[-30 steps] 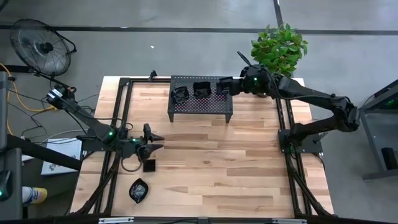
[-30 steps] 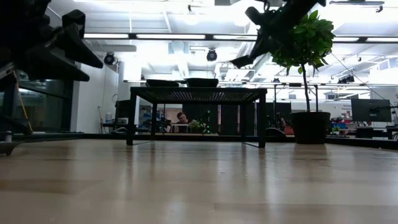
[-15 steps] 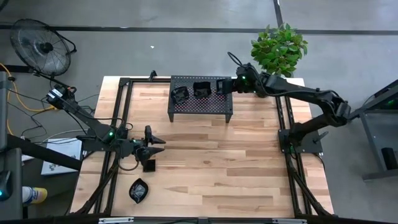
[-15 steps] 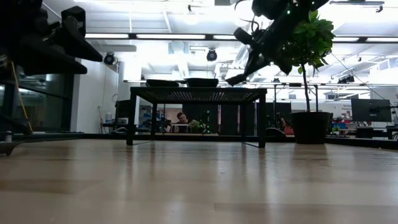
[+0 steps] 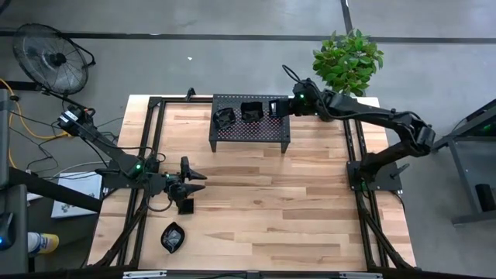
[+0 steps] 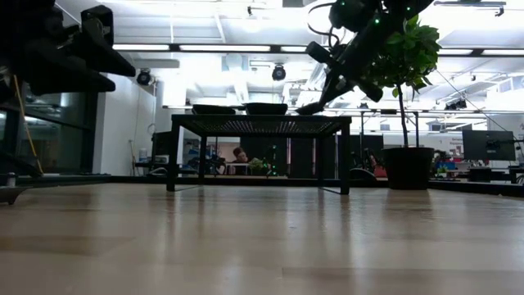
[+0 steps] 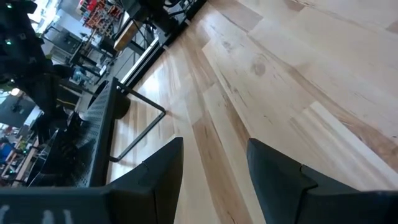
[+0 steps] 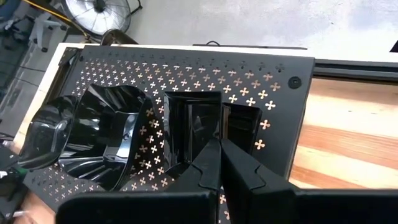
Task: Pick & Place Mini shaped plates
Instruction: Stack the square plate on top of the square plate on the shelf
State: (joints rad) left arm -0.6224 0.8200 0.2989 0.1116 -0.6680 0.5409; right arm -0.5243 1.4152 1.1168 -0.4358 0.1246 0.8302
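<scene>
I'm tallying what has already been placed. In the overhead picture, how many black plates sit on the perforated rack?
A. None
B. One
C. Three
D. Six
C: the high view shows three mini shaped plates on the perforated rack, a wavy-edged plate, a square plate and a small plate by the right end effector; two more plates lie on the table.

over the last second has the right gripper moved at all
Yes. In the low view the right gripper, fingers shut, has come down a little over the black perforated metal rack.
</scene>
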